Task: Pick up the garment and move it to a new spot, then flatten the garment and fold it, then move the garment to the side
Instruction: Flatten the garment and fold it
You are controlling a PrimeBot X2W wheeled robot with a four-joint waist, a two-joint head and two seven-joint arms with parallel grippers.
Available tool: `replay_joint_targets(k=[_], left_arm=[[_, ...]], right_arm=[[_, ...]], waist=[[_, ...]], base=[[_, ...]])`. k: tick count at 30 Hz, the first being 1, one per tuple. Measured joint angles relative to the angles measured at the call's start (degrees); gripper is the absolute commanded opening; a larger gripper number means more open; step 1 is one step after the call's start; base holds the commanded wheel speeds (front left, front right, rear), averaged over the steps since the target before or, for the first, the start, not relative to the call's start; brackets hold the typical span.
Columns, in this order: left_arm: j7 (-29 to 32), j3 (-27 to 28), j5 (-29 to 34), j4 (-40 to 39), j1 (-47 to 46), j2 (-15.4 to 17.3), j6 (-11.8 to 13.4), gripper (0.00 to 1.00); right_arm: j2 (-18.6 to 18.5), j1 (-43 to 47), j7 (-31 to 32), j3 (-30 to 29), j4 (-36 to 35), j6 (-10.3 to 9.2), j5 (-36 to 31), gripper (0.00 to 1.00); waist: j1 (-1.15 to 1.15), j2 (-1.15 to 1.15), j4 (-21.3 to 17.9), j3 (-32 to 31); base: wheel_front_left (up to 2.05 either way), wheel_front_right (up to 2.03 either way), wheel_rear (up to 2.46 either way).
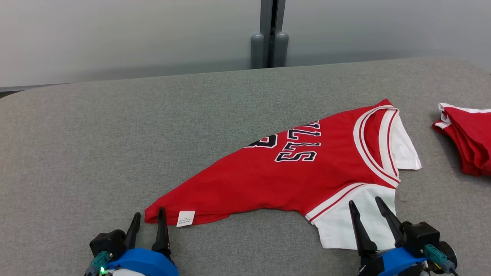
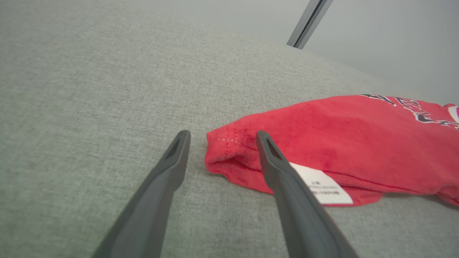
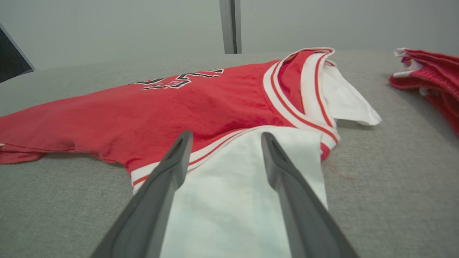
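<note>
The garment (image 1: 291, 172) is a red jersey with white sleeves and black lettering, lying partly folded on the grey table (image 1: 96, 134), its hem corner pointing to the lower left. My left gripper (image 1: 149, 215) stands open at that hem corner (image 2: 229, 150), beside the white label (image 2: 322, 184); one finger lies over the cloth's edge, the other over bare table. My right gripper (image 1: 365, 203) is open above the near white sleeve (image 3: 244, 186), with nothing between its fingers. The red body (image 3: 172, 107) and striped neckline (image 3: 304, 89) lie beyond it.
A second red and white garment (image 1: 468, 138) lies bunched at the table's right edge, also in the right wrist view as a red pile (image 3: 430, 75). A grey post (image 1: 269, 38) stands behind the table against the pale wall. Bare table stretches to the left and far side.
</note>
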Motion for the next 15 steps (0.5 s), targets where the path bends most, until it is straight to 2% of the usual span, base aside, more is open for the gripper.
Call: replay_joint_targets(k=[7,14,15], left_arm=[[-0.04,-0.67,-3.27,3.77,-1.43,0.03,-1.10,1.00],[-0.16,-1.01,-4.16,3.39,-1.94,0.02,-1.77,1.00],[-0.15,-0.99,-4.17,2.88,-1.95,0.02,-1.85,0.98]], right_arm=[[0.01,-0.12,0.00,0.07,0.14,0.00,0.01,1.00],[0.01,-0.23,0.00,0.03,0.09,0.00,0.12,1.00],[0.01,-0.23,0.00,0.01,0.10,0.00,0.21,1.00]], waist=[[0.00,0.00,-0.63,0.51],[0.00,0.00,-1.12,0.98],[0.00,0.00,-1.14,1.03]], base=[[0.00,0.00,0.00],[0.00,0.00,0.00],[0.00,0.00,0.00]])
